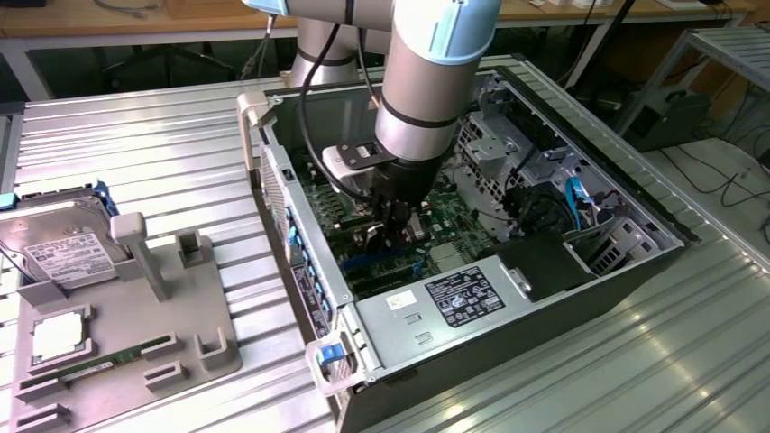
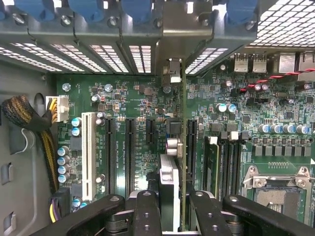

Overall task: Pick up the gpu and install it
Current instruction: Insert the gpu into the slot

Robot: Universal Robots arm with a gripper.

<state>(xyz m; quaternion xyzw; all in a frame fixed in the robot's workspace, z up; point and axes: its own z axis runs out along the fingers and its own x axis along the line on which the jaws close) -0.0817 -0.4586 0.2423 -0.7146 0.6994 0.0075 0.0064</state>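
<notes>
– So where's the gpu [image 2: 172, 194] at right now, and has the gripper [image 2: 175, 216] actually got it?

– Yep, it's got it. Jaws are closed most of the way and pinched on the card, one of the fingers [image 2: 147, 214] on each face in the wrist view. In the exterior view the arm is reaching into the open PC case [image 1: 626, 212], with the card edge-down over the motherboard [image 2: 147, 93]

– Is it in a slot?

– Honestly can't tell. It stands upright and runs parallel to the black expansion slots [image 2: 129, 147], just beside them, with its metal bracket end toward the case's rear wall [image 2: 113, 34]. The card hides its own bottom edge, so I can't say if it's touching or just above

– How do you reckon it handles?

– My guess is light and stiff, so it won't sag or flop in the grip. It's fragile though: it's a thin board with small parts on it, so squeezing hard or twisting is a bad idea. The flat faces look fairly smooth, so it could slide between the pads if it's pushed down hard. I'd hold it where it's held now, on the top edge around the middle with the pads flat on both faces. Gripped off-centre it would probably tip and one end would go in first
</notes>
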